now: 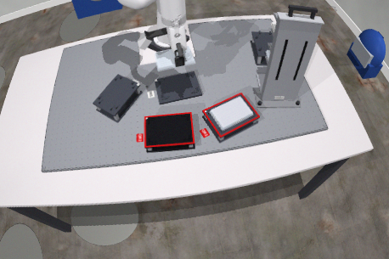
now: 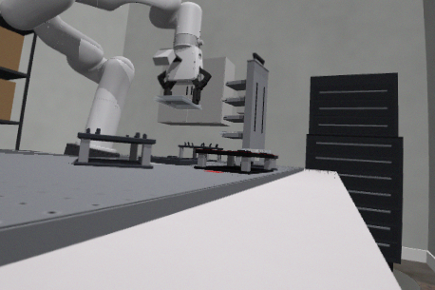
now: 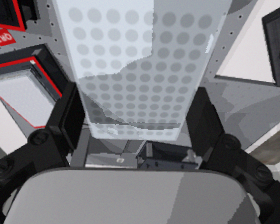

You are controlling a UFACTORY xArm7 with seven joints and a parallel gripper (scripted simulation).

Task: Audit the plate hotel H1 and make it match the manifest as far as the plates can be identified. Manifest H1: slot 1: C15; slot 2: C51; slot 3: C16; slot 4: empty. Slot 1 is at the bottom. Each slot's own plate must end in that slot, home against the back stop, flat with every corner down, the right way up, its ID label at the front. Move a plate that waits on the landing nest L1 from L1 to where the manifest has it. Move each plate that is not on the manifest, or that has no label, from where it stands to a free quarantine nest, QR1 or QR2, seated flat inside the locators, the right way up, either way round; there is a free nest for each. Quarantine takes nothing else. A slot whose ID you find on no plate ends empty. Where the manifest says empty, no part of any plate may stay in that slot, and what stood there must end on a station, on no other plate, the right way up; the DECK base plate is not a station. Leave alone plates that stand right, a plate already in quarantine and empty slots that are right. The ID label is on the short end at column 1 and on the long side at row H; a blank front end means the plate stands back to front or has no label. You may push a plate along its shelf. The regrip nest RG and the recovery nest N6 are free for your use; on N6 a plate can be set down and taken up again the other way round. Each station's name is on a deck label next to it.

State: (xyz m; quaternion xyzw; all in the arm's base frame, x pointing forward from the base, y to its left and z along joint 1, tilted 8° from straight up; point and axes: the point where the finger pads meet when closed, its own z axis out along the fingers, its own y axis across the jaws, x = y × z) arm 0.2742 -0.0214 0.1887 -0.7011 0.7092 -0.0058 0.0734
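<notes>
I've got the gripper [image 2: 183, 96] clamped on a pale well plate [image 2: 178, 101], fingers pressed on its two long sides, plate level and up in the air, well above the deck. From the top cam the plate [image 1: 170, 64] hangs over the back edge of a dark bare nest [image 1: 178, 87] near the deck's middle, w/ a small white label [image 1: 150, 94] beside it. Wrist cam shows rows of round wells on the plate [image 3: 136, 75]; can't read any ID from here.

Front of deck: two red-framed nests. The left one [image 1: 169, 130] looks black inside; the right one [image 1: 231, 115] carries another pale plate [image 1: 229, 112]. A third dark nest [image 1: 116, 96] sits angled to the left. Plate hotel [image 1: 289, 58] stands at right, its shelves [image 2: 236, 102] seen from the exterior cam; can't tell what's in the slots.
</notes>
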